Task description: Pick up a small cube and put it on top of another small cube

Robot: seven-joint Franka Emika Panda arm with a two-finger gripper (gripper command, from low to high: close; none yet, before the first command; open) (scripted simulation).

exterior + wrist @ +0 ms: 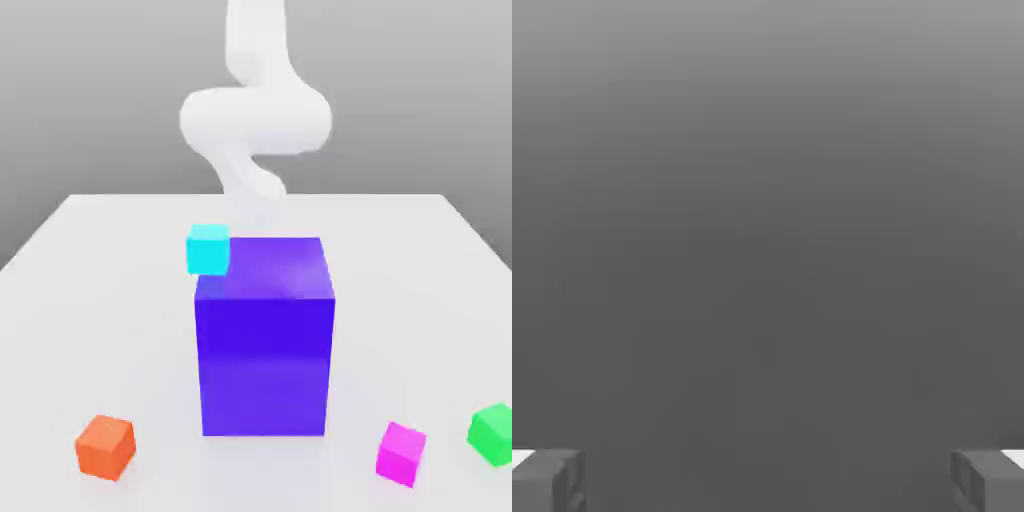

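Four small cubes are in the exterior view. A cyan cube (208,249) sits at the upper left corner of a tall blue block (264,350); I cannot tell whether it rests on that block or stands behind it. An orange cube (105,446) lies at the front left, a magenta cube (401,453) at the front right, and a green cube (492,434) beside it at the far right. The white arm (255,120) comes down behind the blue block. In the hand view my gripper (768,480) is open, its fingertips (547,478) wide apart with nothing between them.
The tall blue block stands mid-table, between the arm and the three front cubes. The white table (90,300) runs on past the orange, magenta and green cubes at the front. Grey background lies beyond the far edge.
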